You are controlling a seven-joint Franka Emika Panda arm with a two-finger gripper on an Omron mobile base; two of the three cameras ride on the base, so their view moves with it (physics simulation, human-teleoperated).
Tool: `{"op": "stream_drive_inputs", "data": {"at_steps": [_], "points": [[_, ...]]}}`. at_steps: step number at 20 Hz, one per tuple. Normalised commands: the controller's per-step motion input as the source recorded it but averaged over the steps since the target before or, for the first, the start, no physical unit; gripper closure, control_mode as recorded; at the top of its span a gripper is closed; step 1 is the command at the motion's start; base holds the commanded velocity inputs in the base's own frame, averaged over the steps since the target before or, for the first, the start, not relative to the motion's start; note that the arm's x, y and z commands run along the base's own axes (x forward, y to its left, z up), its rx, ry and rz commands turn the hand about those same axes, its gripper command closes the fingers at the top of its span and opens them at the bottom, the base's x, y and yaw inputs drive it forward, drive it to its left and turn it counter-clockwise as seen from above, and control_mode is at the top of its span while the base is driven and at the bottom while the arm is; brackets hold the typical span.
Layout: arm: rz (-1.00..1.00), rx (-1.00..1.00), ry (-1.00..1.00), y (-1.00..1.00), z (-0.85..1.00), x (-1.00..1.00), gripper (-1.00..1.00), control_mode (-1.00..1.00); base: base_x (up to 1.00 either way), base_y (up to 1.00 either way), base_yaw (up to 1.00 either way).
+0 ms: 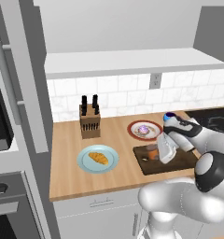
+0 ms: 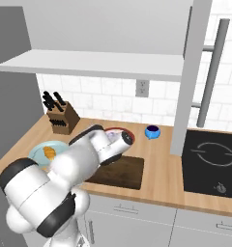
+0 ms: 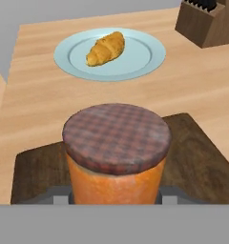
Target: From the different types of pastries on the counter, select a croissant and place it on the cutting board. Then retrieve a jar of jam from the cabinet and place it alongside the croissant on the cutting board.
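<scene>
The jar of jam (image 3: 116, 152), orange with a dark checked lid, stands upright between my fingers over the dark brown cutting board (image 3: 37, 167). My gripper (image 3: 114, 196) is shut on the jar. In the left base view the jar (image 1: 152, 152) is at the board's (image 1: 181, 163) left part, with the gripper (image 1: 160, 156) beside it. Its base is hidden, so I cannot tell if it touches the board. The croissant (image 3: 106, 48) (image 1: 98, 158) lies on a pale blue plate (image 1: 83, 164) on the counter (image 1: 72, 182), left of the board. The cabinet (image 1: 132, 61) runs above.
The pink-frosted round pastry (image 1: 143, 129) sits on a red-rimmed plate behind the board. A knife block (image 1: 89, 122) stands at the back left and a small blue bowl (image 2: 152, 131) at the back right. A black cooktop (image 2: 212, 157) lies right of a grey column (image 2: 188, 82).
</scene>
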Motion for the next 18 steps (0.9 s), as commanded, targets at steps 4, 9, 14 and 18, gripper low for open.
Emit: {"op": "stream_drive_inputs", "data": {"at_steps": [4,9,14,18], "points": [[0.0,0.0,0.0,0.0,-0.21,0.22,1.0,-1.0,0.0,0.0,0.0],[0.0,0.0,0.0,-0.06,-0.31,0.23,1.0,-1.0,0.0,0.0,0.0],[0.02,0.0,0.0,-0.07,-0.46,0.23,1.0,-1.0,0.0,0.0,0.0],[0.01,0.0,0.0,0.0,-0.6,0.01,-1.0,-1.0,0.0,0.0,0.0]]}}
